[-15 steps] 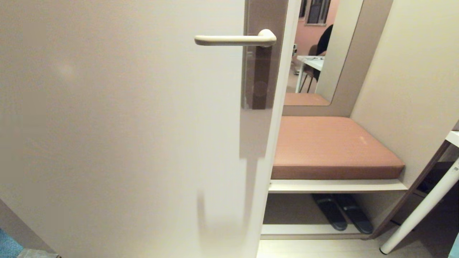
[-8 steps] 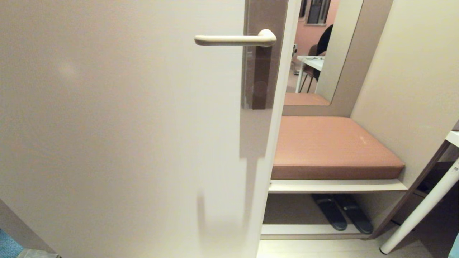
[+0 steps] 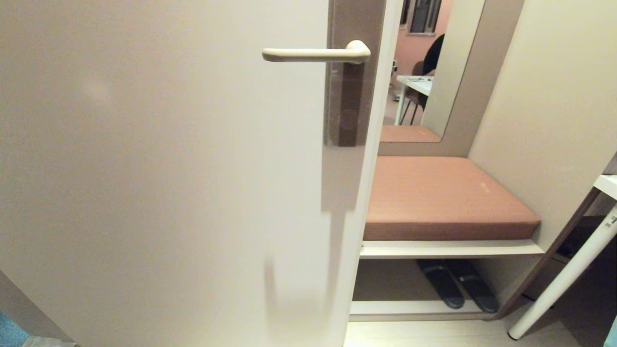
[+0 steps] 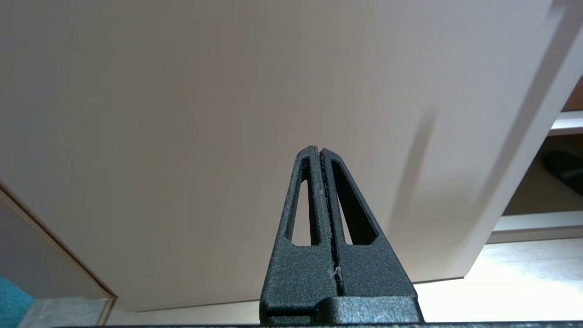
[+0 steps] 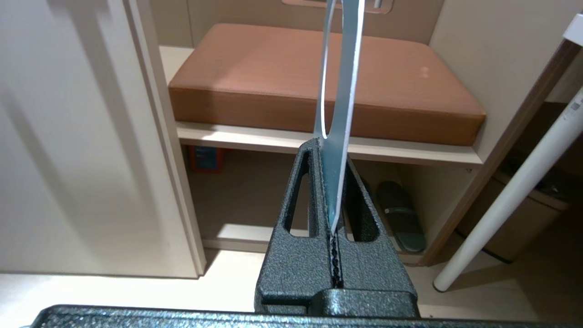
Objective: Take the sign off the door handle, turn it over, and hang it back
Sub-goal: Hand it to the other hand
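Observation:
The cream door handle (image 3: 308, 54) sticks out level from its brown backplate (image 3: 354, 96) on the pale door (image 3: 168, 168), and nothing hangs on it. In the right wrist view the sign (image 5: 340, 91) shows edge-on as a thin blue-grey card with a white rim, rising from the fingertips. My right gripper (image 5: 329, 148) is shut on its lower end, low down in front of the bench beside the door's edge. My left gripper (image 4: 319, 150) is shut and empty, pointing at the lower part of the door (image 4: 227, 91). Neither arm appears in the head view.
Right of the door's edge is a bench with a brown cushion (image 3: 443, 197), and dark slippers (image 3: 458, 284) lie on the shelf beneath. A slanted white table leg (image 3: 564, 279) stands at the far right. In the mirror above the bench, a person sits at a white table (image 3: 419, 84).
The whole head view has shifted a little, so the camera moved. The handle stays bare and nothing else differs.

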Controlling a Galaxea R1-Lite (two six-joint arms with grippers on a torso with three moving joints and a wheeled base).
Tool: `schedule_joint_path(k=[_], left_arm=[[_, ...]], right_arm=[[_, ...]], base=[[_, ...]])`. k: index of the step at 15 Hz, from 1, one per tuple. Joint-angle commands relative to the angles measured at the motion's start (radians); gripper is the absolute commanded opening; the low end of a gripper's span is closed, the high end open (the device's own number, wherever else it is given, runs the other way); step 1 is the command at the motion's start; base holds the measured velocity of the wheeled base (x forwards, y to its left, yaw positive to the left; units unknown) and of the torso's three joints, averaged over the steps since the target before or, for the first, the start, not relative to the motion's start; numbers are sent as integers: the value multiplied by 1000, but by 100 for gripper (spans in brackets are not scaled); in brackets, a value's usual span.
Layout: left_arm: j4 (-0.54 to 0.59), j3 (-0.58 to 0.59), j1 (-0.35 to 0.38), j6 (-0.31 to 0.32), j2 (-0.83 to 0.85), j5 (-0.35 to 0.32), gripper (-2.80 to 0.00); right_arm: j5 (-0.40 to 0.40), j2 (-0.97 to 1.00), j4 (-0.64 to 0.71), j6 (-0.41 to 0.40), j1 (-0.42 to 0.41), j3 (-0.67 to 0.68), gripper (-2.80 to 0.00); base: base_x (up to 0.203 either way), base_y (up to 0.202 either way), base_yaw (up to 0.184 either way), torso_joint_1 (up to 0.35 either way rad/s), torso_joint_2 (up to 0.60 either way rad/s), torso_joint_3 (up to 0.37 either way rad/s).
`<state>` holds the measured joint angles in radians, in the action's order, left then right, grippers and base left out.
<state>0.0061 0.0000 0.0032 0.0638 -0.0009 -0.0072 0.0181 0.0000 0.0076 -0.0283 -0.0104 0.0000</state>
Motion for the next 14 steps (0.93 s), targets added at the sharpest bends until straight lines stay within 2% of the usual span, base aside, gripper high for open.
schedule_joint_path(k=[1, 14], left_arm=[[0, 0, 1, 1, 1, 0, -280], [1, 0, 1, 1, 1, -2, -280]], right_arm=[[0, 2, 0, -1, 1, 0, -280], [0, 2, 0, -1, 1, 0, -280]], base=[[4, -76, 10, -2, 2, 2], [0, -184, 1, 2, 3, 2]])
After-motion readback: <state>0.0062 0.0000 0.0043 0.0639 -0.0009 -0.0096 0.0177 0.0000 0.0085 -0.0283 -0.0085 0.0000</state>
